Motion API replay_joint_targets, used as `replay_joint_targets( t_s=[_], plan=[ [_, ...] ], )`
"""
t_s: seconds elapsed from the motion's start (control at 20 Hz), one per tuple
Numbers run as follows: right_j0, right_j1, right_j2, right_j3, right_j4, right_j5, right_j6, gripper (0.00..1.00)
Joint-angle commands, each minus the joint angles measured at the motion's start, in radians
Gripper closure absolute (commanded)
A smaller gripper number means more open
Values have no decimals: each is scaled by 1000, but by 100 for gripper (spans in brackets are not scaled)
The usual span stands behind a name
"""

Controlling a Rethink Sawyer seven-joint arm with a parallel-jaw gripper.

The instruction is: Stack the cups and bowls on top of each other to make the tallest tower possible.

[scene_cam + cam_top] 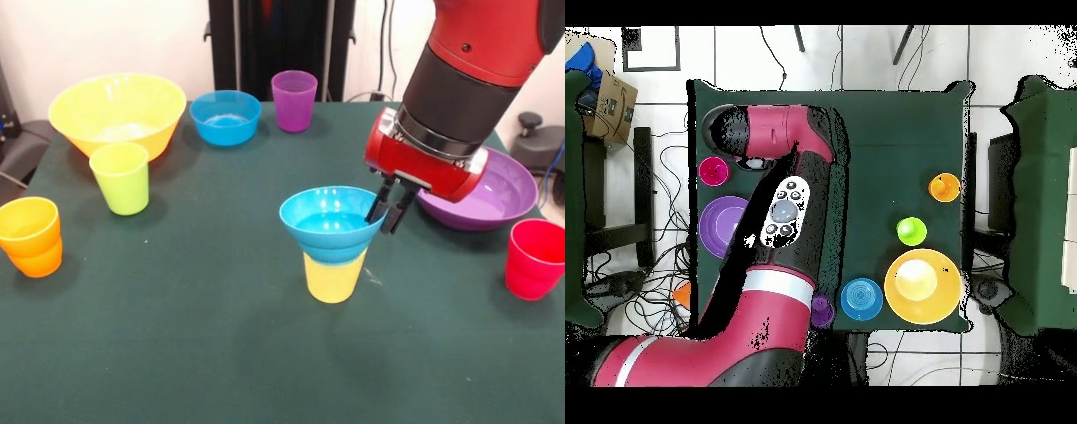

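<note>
Claw (389, 212) pinching blue bowl (328, 223) rim | bowl seated in yellow cup (334, 276) | starting tower on table (203, 336)

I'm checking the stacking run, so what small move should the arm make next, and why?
Probably open the fingers. The blue bowl already sits in the yellow cup, and the gripper straddles the bowl's rim, seemingly clamped. Letting go before rising should avoid tipping the stack, then it could fetch the purple cup.

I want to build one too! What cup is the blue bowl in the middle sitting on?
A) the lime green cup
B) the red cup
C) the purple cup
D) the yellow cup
D: the blue bowl sits in the mouth of the yellow cup.
</note>
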State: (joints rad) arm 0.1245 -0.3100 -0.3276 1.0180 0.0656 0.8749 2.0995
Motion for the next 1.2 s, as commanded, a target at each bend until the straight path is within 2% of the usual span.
replay_joint_targets(
  t_s=[0.05,0.65,1.2],
  plan=[
    [13,15,74,75,19,-54,173,100],
    [12,11,72,85,22,-14,164,100],
    [13,15,77,115,27,-26,166,100]
  ],
)
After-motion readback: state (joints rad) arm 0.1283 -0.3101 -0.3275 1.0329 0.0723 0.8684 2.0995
